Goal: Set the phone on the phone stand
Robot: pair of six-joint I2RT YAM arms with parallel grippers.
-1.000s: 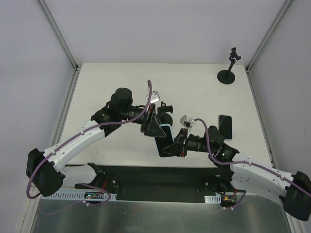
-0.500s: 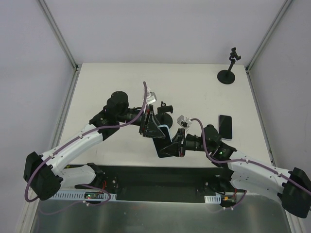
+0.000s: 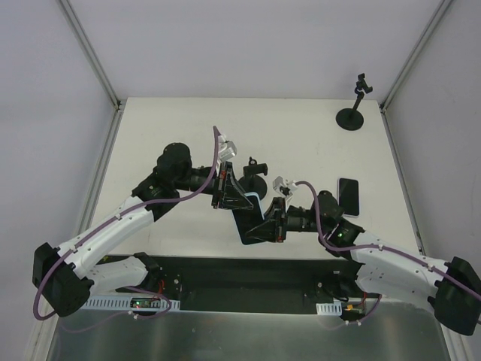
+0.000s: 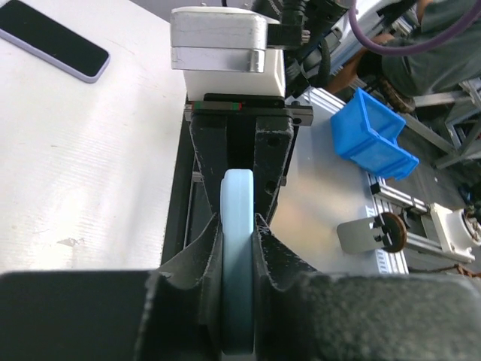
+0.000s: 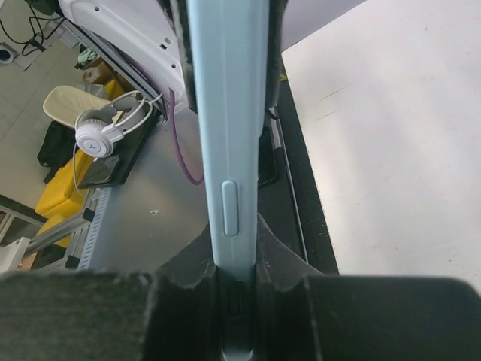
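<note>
A light blue phone (image 3: 252, 219) with a dark screen is held off the table between both grippers. My left gripper (image 3: 237, 200) is shut on its far end; the phone's edge shows between the fingers in the left wrist view (image 4: 239, 256). My right gripper (image 3: 268, 226) is shut on its near end, and the phone's edge with its side button shows in the right wrist view (image 5: 229, 150). A small black phone stand (image 3: 255, 173) stands just beyond the phone. A taller black stand (image 3: 352, 113) with a round base is at the far right corner.
A second dark phone (image 3: 348, 195) lies flat on the table to the right; it also shows in the left wrist view (image 4: 52, 47). The table's black front edge (image 3: 225, 271) runs just below the arms. A blue bin (image 4: 372, 135) sits beyond that edge.
The left gripper has closed on the phone, which the right was already holding, and both have shifted a little to the left. The left arm's elbow has swung left.
</note>
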